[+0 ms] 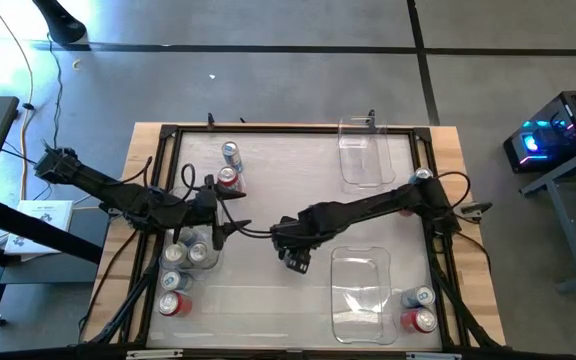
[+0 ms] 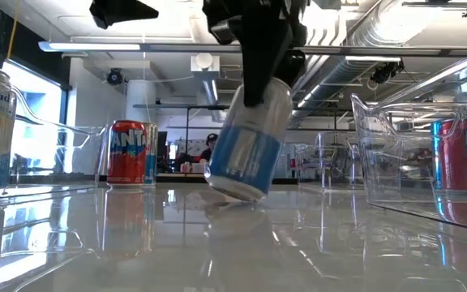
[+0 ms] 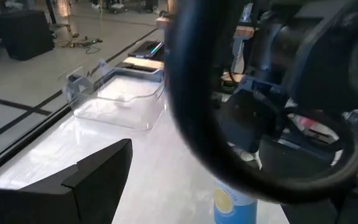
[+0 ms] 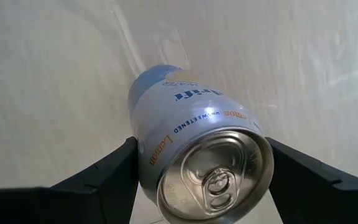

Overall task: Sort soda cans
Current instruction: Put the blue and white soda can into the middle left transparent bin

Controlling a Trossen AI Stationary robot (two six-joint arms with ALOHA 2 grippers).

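Fingers of the right gripper (image 4: 201,180) are clamped on either side of a silver-and-blue can (image 4: 197,158), which is tilted, its lower rim on or just off the table (image 1: 268,180); the low view does not settle which. From above, the gripper hides that can almost wholly, near the table's middle, just beside the near clear bin (image 1: 360,285). The left gripper (image 1: 226,222) hangs well to the left of the held can, fingers apart and holding nothing; in its own wrist view a thick dark cable blocks much of the scene. More cans (image 1: 190,252) cluster at the left edge, partly under the left arm. Two cans (image 1: 230,166) stand toward the far left of the held can, and two cans (image 1: 418,310) sit beyond the near bin, at the right corner. A second clear bin (image 1: 365,152) lies at the far right.
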